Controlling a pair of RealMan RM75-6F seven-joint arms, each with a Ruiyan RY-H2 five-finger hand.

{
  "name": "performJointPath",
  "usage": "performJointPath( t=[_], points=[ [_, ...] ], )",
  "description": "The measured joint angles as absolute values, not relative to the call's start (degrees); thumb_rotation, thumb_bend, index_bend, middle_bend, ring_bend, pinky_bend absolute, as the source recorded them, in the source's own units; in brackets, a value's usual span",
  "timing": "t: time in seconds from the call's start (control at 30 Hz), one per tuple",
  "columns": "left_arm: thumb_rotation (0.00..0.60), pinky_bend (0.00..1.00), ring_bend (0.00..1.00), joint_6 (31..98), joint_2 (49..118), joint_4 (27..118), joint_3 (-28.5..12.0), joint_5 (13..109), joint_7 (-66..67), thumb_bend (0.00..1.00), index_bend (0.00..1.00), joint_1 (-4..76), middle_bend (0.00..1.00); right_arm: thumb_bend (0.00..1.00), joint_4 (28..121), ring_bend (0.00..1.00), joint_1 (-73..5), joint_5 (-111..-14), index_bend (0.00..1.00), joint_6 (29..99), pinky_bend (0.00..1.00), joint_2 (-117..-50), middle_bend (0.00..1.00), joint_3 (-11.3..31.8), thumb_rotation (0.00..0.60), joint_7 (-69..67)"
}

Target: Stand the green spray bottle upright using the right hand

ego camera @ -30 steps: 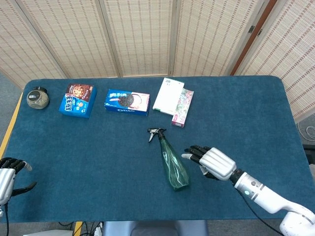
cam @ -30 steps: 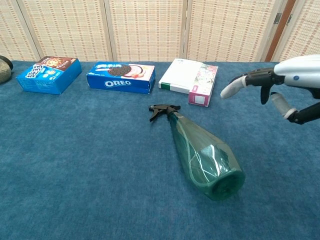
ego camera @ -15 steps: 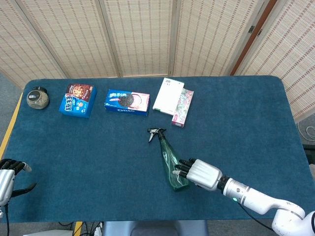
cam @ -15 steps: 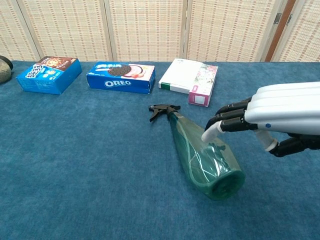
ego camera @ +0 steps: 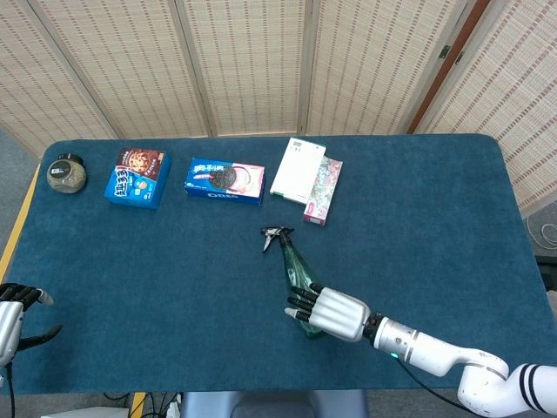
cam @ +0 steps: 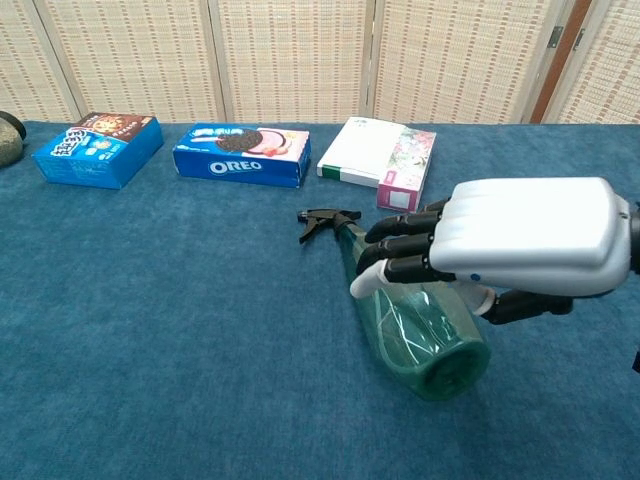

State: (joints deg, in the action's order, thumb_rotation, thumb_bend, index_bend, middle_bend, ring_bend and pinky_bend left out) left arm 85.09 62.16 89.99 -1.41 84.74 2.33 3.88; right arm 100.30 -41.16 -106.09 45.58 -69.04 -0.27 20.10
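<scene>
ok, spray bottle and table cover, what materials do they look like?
Green spray bottle: looks like translucent green plastic, glossy, with highlights and see-through walls; black trigger head, probably matte plastic. Table cover: looks like blue short-pile carpet or felt, matte, with a fuzzy weave and no glare.

green spray bottle (ego camera: 296, 272) — half-hidden under right hand (ego camera: 329, 313)

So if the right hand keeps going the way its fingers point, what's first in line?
Probably only bare table: the right hand already overlaps the green spray bottle, though contact is unclear.

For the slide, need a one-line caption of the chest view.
Right hand poised over the lying green spray bottle, fingers extended, not yet gripping.
</scene>
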Motion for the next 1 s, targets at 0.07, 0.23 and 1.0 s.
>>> performJointPath(
  t=[0.07,0.23,1.0],
  points=[
    [0.6,0.24,0.33,85.1,62.2,89.9,-1.4,84.7,2.3,0.0,0.49,3.9,0.47,1.0,100.2,0.07,-41.7,-106.0,0.18,44.8,0.28,-69.5,0.17,-0.4,0.6,20.5],
    [0.6,0.25,0.33,85.2,62.2,89.7,-1.4,84.6,1.9,0.0,0.49,3.6,0.48,1.0,100.2,0.07,-42.9,-105.2,0.18,42.7,0.28,-70.5,0.17,-1.1,0.6,21.8],
    [0.6,0.28,0.33,84.7,62.7,89.8,-1.5,84.8,2.3,0.0,0.49,3.8,0.48,1.0,104.3,0.06,-40.6,-100.0,0.2,43.2,0.27,-64.2,0.21,-3.7,0.6,30.2]
  ],
)
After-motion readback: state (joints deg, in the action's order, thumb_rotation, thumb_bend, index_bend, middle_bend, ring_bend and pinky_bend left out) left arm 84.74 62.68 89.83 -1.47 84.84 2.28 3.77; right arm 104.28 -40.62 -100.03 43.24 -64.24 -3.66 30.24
